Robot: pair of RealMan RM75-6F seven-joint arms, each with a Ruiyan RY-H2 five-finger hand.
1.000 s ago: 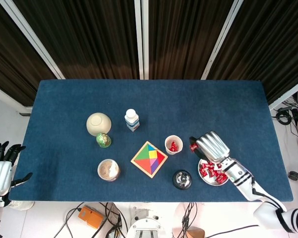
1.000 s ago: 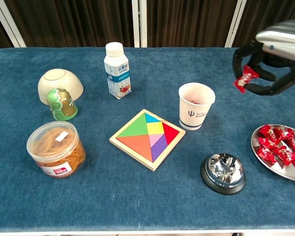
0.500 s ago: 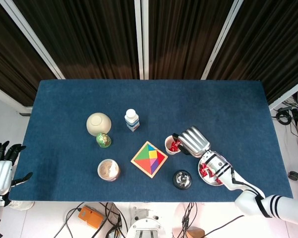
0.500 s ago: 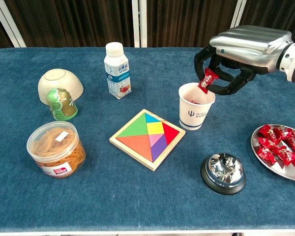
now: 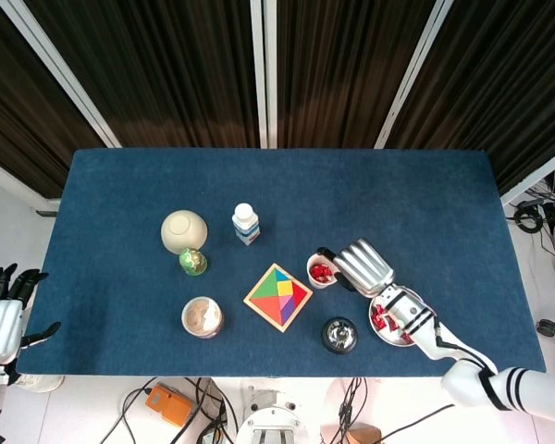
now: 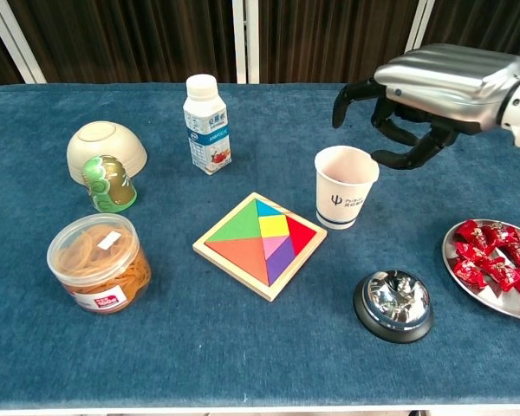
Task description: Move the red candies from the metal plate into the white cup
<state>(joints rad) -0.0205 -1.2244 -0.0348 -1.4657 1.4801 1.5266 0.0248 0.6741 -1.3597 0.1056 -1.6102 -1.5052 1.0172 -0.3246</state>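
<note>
White cup [image 6: 347, 187] near table centre, red candies [image 5: 322, 273] visible inside from the head view; right hand [image 6: 420, 97] poised above and just right of the cup, fingers spread, holding nothing; metal plate [image 6: 464, 284] at the right front edge, more red candies [image 6: 496, 263] heaped on it; left hand [image 5: 2, 310] off the table's left edge, fingers apart, empty; bell [image 6: 393, 304] between cup and plate; tangram puzzle [image 6: 260, 244] beside the cup.

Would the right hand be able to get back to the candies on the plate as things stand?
Probably yes. The right hand hangs open over the cup, holding nothing, and the candies lie uncovered on the plate just to its right. The bell stands nearer the front, off that path.
</note>
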